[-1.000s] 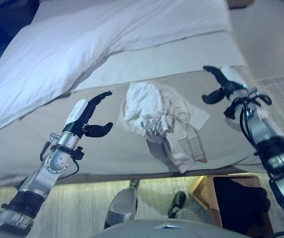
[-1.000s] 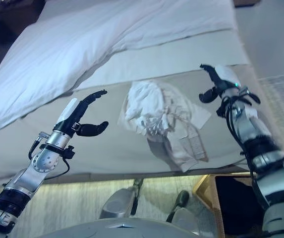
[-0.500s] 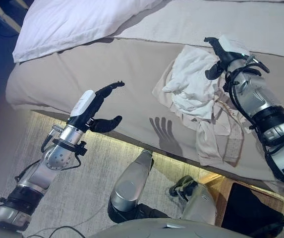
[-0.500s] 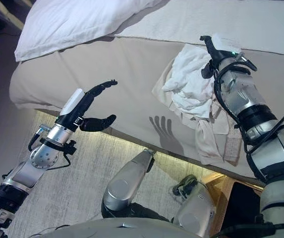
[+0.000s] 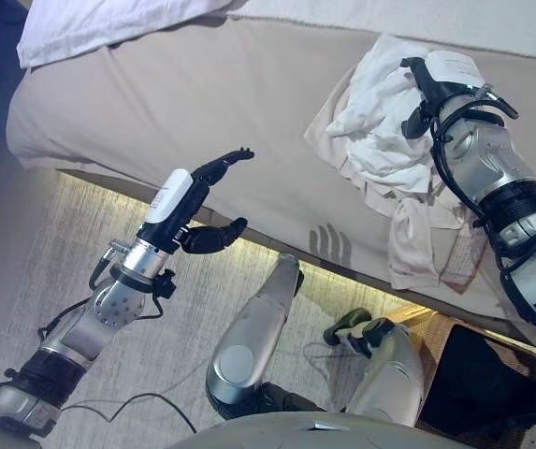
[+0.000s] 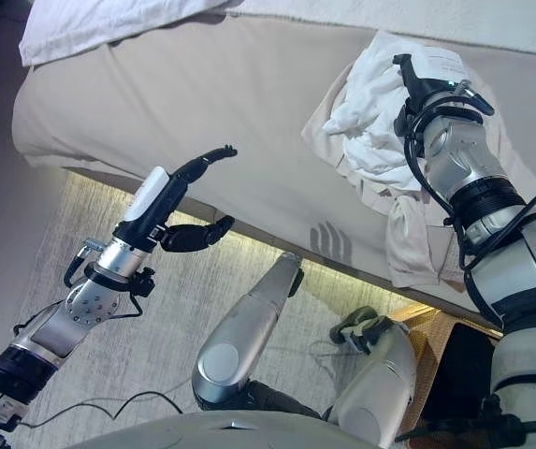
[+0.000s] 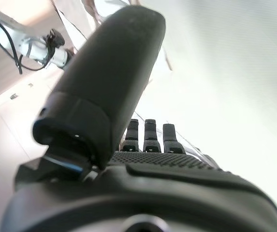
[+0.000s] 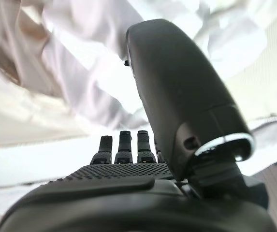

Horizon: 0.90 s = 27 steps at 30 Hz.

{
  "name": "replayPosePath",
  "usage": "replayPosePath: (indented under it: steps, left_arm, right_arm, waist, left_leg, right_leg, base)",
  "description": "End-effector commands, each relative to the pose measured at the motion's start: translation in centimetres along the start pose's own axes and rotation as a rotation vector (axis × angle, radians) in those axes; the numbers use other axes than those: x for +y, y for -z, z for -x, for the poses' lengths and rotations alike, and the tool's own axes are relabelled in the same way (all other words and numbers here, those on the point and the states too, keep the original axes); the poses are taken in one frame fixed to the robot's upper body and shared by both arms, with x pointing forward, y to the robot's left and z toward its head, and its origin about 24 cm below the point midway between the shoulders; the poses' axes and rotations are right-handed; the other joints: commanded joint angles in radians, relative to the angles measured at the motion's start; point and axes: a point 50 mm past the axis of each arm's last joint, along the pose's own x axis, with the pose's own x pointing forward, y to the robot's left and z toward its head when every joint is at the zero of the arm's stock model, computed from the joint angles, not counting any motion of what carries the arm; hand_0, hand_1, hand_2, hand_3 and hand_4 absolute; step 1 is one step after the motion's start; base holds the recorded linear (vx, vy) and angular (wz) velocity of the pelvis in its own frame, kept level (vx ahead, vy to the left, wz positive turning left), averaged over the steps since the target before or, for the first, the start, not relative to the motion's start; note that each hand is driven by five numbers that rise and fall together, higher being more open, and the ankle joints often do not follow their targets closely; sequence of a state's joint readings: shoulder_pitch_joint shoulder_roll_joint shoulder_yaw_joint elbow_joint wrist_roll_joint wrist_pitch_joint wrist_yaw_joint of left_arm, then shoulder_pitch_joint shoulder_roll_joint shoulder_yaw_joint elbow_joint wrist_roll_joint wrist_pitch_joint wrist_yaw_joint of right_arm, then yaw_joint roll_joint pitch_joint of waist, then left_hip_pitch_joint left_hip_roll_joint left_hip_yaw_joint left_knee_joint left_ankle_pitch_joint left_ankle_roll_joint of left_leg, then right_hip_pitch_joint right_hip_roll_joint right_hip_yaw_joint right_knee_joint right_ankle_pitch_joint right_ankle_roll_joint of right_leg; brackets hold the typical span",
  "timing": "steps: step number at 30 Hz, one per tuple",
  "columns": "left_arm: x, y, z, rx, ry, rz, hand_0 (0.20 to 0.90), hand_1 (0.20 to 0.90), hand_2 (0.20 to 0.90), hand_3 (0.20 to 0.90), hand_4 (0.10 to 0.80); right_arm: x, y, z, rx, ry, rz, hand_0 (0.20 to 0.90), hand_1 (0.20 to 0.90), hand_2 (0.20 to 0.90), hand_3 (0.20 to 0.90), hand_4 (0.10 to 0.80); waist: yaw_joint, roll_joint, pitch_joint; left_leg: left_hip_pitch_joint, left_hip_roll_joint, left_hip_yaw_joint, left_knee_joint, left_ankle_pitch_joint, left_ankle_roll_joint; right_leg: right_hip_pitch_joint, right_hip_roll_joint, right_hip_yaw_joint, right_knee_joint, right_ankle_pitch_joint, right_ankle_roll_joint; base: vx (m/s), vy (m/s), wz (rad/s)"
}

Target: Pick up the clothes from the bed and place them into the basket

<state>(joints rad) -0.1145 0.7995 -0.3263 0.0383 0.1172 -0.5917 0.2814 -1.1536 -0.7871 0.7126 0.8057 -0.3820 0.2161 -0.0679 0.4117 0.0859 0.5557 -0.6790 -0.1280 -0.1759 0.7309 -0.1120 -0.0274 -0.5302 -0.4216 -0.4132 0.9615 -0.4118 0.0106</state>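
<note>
A pile of white clothes (image 5: pixel 375 122) lies on the tan bed (image 5: pixel 174 89) near its front edge. A beige garment (image 5: pixel 410 248) trails from the pile over that edge. My right hand (image 5: pixel 428 86) hovers above the right side of the white pile, open, with its thumb toward the cloth. In the right wrist view its fingers (image 8: pixel 124 145) are straight, with white cloth (image 8: pixel 80 92) just past them. Well left of the clothes, my left hand (image 5: pixel 197 210) hovers open and empty at the bed's edge. The wicker basket (image 5: pixel 428 323) stands on the floor at the lower right.
A white duvet (image 5: pixel 99 23) covers the bed's far left. A pale ribbed rug (image 5: pixel 71 253) lies on the floor beside the bed. The basket's inside (image 5: pixel 473 374) is dark.
The camera has tilted down and left, so the whole scene has shifted. My right hand has moved from right of the pile to hover over the white clothes. The left hand stays open.
</note>
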Motion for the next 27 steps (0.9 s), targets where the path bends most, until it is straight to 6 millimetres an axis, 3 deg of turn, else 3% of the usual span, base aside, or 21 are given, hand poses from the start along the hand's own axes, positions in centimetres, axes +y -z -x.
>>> replayPosePath:
  steps: [1, 14, 15, 17, 27]
  left_arm:
    - [2.2, -4.9, -1.9, -0.314, -0.145, 0.057, 0.9, 0.9, 0.9, 0.9, 0.8]
    - [2.2, -5.9, -2.6, -0.375, -0.148, 0.071, 0.9, 0.9, 0.9, 0.9, 0.8]
    - [2.2, -5.9, -2.5, -0.378, -0.148, 0.072, 0.9, 0.9, 0.9, 0.9, 0.8]
    - [2.2, -6.0, -2.4, -0.382, -0.148, 0.067, 0.9, 0.9, 0.9, 0.9, 0.8]
    - [2.8, -5.8, -2.5, -0.376, -0.139, 0.05, 0.9, 0.9, 0.9, 0.9, 0.8]
  right_arm:
    - [-6.8, -2.0, -1.0, -0.035, 0.184, 0.042, 0.9, 0.9, 0.9, 0.9, 0.8]
    - [-6.9, -1.2, -1.6, 0.022, 0.109, 0.026, 0.9, 0.9, 0.9, 0.9, 0.8]
    - [-7.0, -1.1, -1.6, 0.03, 0.102, 0.03, 0.728, 0.728, 0.728, 0.7, 0.6]
    - [-7.1, -1.2, -1.7, 0.035, 0.097, 0.038, 0.3, 0.3, 0.3, 0.2, 0.1]
    - [-7.1, -1.3, -1.6, 0.012, 0.122, 0.01, 0.3, 0.3, 0.3, 0.2, 0.1]
  waist:
    - [0.013, 0.034, -0.036]
    - [0.018, 0.056, -0.036]
    - [0.019, 0.059, -0.036]
    - [0.019, 0.058, -0.036]
    - [0.01, 0.032, -0.036]
  left_leg:
    - [-0.037, -0.035, 0.059, 0.114, -0.112, 0.07]
    - [-0.188, -0.041, 0.064, 0.218, -0.134, 0.09]
    - [-0.197, -0.041, 0.065, 0.222, -0.133, 0.091]
    - [-0.202, -0.039, 0.066, 0.219, -0.129, 0.092]
    - [-0.126, -0.017, 0.059, 0.141, -0.107, 0.082]
  right_leg:
    - [-0.04, 0.118, -0.011, 0.039, 0.044, -0.07]
    - [-0.217, 0.11, 0.022, 0.135, 0.033, -0.063]
    - [-0.229, 0.11, 0.025, 0.141, 0.034, -0.061]
    - [-0.237, 0.112, 0.026, 0.141, 0.038, -0.059]
    - [-0.157, 0.131, 0.019, 0.068, 0.07, -0.047]
  base:
    - [-0.021, 0.011, 0.07]
    - [-0.011, 0.001, 0.02]
    - [-0.037, 0.002, 0.01]
    - [-0.022, 0.001, 0.01]
    - [-0.01, -0.003, 0.0]
